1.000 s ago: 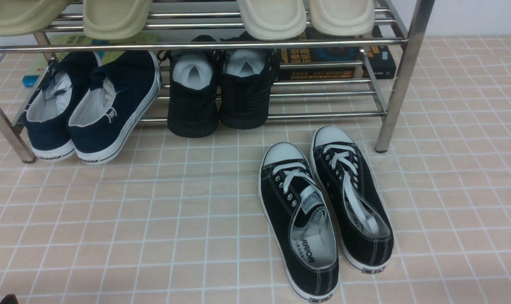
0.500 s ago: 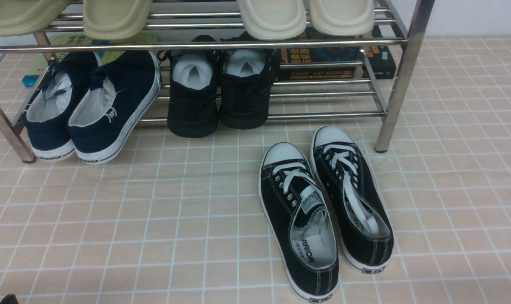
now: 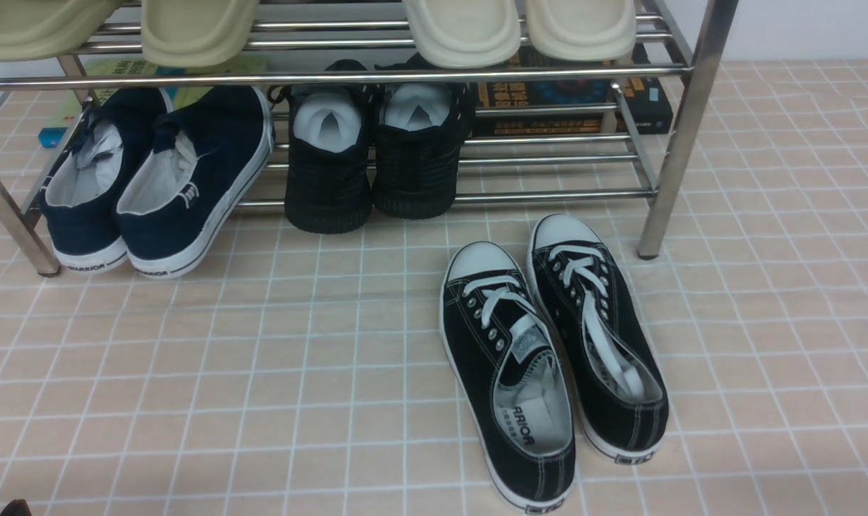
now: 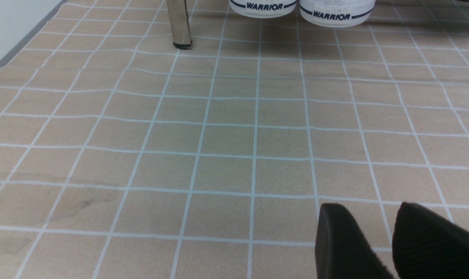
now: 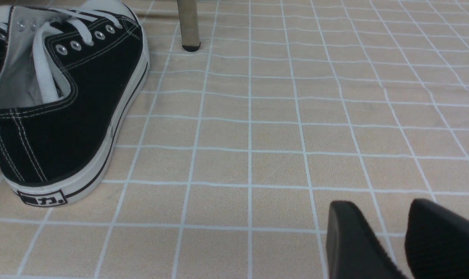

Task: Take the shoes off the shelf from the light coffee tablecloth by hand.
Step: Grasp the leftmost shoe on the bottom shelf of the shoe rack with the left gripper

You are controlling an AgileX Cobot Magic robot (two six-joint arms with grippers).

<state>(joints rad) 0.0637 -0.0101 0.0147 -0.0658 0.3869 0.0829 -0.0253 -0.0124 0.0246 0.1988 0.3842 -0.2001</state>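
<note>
The navy blue shoes (image 3: 154,186) sit side by side at the left end of the chrome shelf's (image 3: 333,75) lower tier, heels out past the front rod toward me, white paper inside. Their white "WARRIOR" heels (image 4: 296,7) show at the far edge of the left wrist view, beside a shelf leg (image 4: 179,23). My left gripper (image 4: 373,211) is open and empty, low over the light coffee tablecloth (image 3: 297,373), well short of the shoes. My right gripper (image 5: 381,209) is open and empty over the cloth, right of the black lace-up sneakers.
A pair of black lace-up sneakers (image 3: 548,358) lies on the cloth in front of the shelf's right half, also in the right wrist view (image 5: 64,97). All-black knit shoes (image 3: 369,158) stand mid lower tier. Beige slippers (image 3: 462,29) fill the upper tier. Books (image 3: 570,100) lie behind.
</note>
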